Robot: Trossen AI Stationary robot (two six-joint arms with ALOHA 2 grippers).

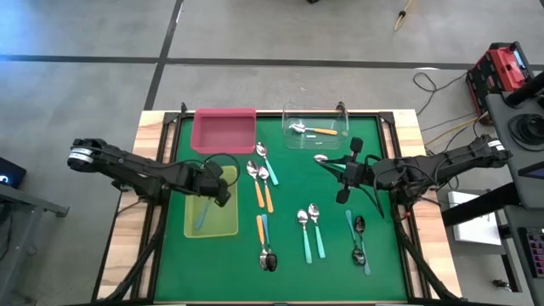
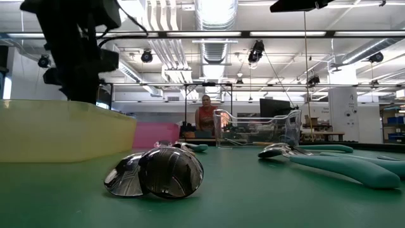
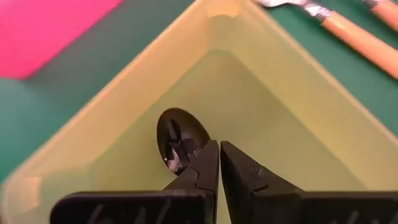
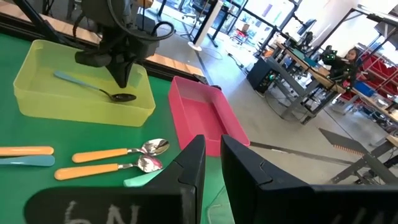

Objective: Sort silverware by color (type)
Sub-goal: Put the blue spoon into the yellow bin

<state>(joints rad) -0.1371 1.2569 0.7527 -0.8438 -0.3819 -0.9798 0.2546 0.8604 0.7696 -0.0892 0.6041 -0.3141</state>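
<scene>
In the high view, the left gripper (image 1: pixel 219 191) is seen at centre left, over the upper right part of the yellow-green tray (image 1: pixel 223 226), where a light blue spoon (image 1: pixel 201 214) lies. The right gripper (image 1: pixel 344 180) hangs at centre right, just below the clear tray (image 1: pixel 289 136), which holds one orange spoon (image 1: pixel 313 130); the pink tray (image 1: pixel 224 144) appears empty. The remaining spoons (image 1: pixel 308 231) are scattered over the green tabletop (image 1: pixel 382 272) in the lower middle. In the low view, two spoon bowls (image 2: pixel 155 172) fill the lower centre, with the yellow-green tray's wall at left. In the left wrist view, the left gripper's fingers are seen pressed together with nothing between them, directly above the shiny bowl of the spoon in the tray. In the right wrist view, the right gripper's fingers stand nearly closed and seem empty, while orange spoons (image 4: pixel 118 154) lie at lower left. A risk is judged here: if the closed left gripper were lifted carelessly, the tray wall could be clipped and the tray shifted, or the sorted spoon knocked out.
</scene>
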